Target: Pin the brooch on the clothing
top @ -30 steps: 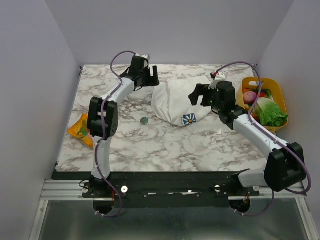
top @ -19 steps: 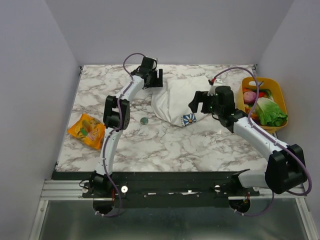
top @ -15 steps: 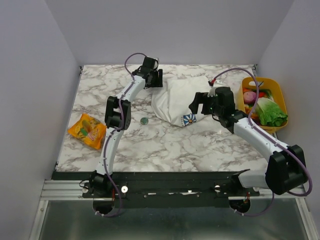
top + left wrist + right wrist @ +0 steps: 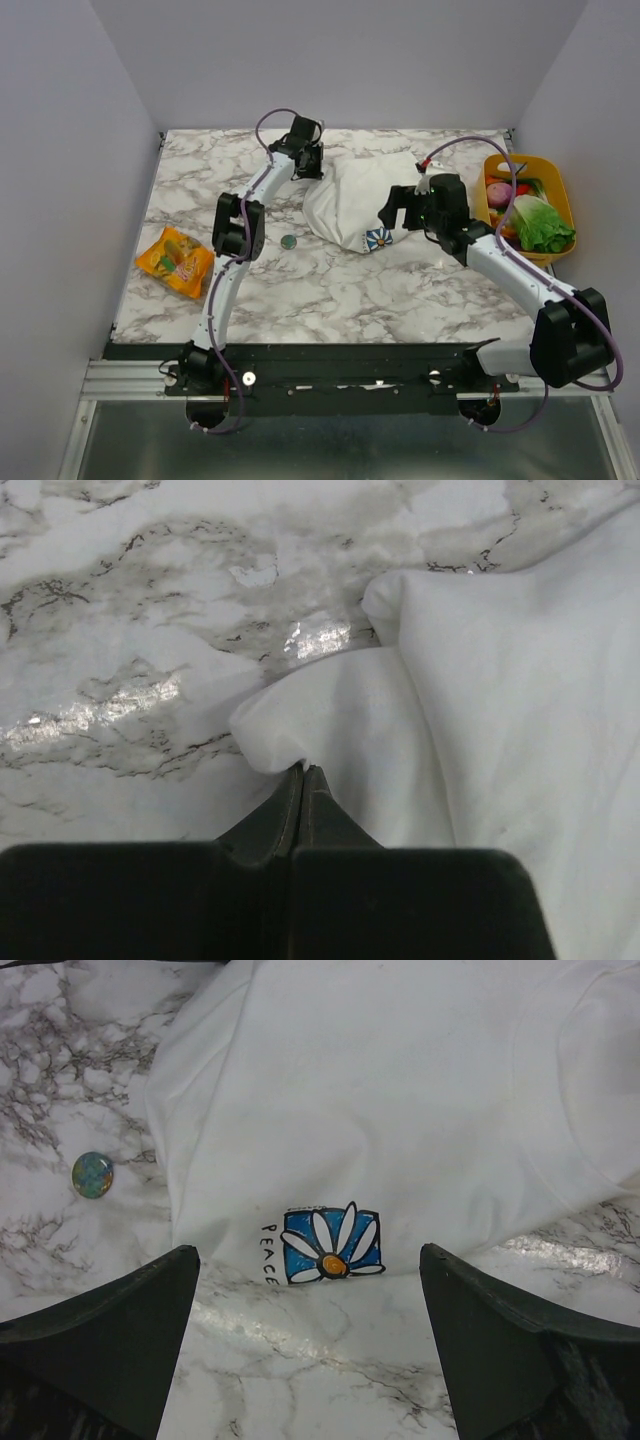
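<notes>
Left fingers point(image 4: 275, 820) pinched shut on T-shirt point(image 4: 500, 730) edge fold. Right fingers point(image 4: 110, 1320) spread wide above flower print point(image 4: 330, 1247) (touching nothing). Brooch point(image 4: 92, 1174) flat on desk point(image 4: 300, 1360), just beside T-shirt, untouched.

Your top view looks down from above the near edge onto the whole marble table point(image 4: 330, 290). Your left wrist view sits very close over a folded edge of the white T-shirt point(image 4: 500, 680). Your right wrist view, farther back, faces the same shirt's blue flower print point(image 4: 330, 1245).
</notes>
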Action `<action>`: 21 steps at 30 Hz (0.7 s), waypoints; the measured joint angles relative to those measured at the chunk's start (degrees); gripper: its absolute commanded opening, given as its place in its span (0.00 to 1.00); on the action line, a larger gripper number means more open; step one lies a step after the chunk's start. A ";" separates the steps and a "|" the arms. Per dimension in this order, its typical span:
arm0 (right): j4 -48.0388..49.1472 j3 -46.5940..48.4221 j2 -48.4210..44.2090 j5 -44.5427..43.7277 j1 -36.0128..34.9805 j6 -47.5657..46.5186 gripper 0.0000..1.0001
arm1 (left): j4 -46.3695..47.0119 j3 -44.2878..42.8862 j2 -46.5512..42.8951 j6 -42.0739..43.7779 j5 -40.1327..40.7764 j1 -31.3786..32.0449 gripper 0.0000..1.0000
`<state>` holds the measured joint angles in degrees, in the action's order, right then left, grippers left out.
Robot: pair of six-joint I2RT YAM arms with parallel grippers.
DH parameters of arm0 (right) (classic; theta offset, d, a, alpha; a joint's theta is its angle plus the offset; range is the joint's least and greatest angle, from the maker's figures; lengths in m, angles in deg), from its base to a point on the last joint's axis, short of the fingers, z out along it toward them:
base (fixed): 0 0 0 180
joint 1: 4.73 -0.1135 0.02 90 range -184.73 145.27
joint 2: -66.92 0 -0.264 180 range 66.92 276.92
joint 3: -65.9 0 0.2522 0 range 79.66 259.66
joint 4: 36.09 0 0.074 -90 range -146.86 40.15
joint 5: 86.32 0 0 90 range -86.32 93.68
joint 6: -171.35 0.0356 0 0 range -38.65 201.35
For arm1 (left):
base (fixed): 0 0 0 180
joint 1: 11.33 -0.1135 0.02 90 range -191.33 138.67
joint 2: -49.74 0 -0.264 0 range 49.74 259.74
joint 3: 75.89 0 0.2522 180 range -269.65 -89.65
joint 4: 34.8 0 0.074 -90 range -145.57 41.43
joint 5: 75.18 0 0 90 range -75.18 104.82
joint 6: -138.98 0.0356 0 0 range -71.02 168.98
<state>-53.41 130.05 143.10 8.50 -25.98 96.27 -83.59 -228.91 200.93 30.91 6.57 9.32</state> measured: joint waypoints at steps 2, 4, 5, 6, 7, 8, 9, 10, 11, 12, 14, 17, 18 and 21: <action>-0.42 0.00 0.00 -0.04 0.00 0.00 1.00 | 0.76 3.48 -2.54 -0.04 -0.72 0.00 0.00; -0.70 0.02 -0.02 -0.26 0.00 0.02 1.00 | 1.62 6.75 -6.36 -0.24 -1.53 0.11 0.00; -0.92 0.02 -0.11 -0.59 0.00 0.02 1.00 | 1.95 7.76 -8.74 -0.37 -1.90 0.22 0.00; -1.29 0.02 -0.31 -1.03 0.00 0.02 1.00 | 2.45 8.04 -10.71 -0.48 -2.14 0.39 0.00; -1.40 0.02 -0.48 -1.18 0.00 0.02 1.00 | 3.61 8.44 -13.44 -0.66 -2.51 0.61 0.00; -1.68 0.02 -0.92 -1.44 0.00 0.02 1.00 | 4.81 8.52 -16.55 -0.87 -2.93 1.03 0.00; -1.92 0.02 -1.33 -1.57 0.00 0.00 0.99 | 6.21 8.57 -19.65 -1.11 -3.15 1.66 0.00; -2.16 0.02 -2.01 -1.62 0.00 0.02 0.99 | 7.48 8.59 -22.32 -1.25 -3.21 2.29 0.00; -2.32 0.02 -2.80 -1.60 0.00 0.00 0.98 | 9.22 8.59 -25.88 -1.31 -3.10 3.43 0.00; -2.32 0.02 -3.65 -1.60 0.00 0.00 0.95 | 10.99 8.57 -29.22 -1.27 -2.78 4.76 0.00; -2.27 0.02 -5.42 -1.44 0.00 -0.02 0.94 | 13.92 7.87 -34.86 -0.76 -1.14 8.31 0.00; -2.29 0.07 -8.07 -1.14 -0.28 -0.31 0.94 | 17.55 4.50 -40.02 0.90 3.08 14.34 0.00; -2.29 0.11 -8.87 -1.11 -0.63 -0.46 0.93 | 18.40 3.30 -40.87 1.79 4.72 16.31 0.00; -2.34 0.61 -11.17 -1.03 -2.51 -0.98 0.93 | 20.37 -0.20 -41.38 5.01 10.56 19.96 0.00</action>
<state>-55.75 130.66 131.93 7.48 -28.50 95.28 -63.22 -229.11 159.56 35.92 17.13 29.27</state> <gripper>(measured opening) 0.937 0.010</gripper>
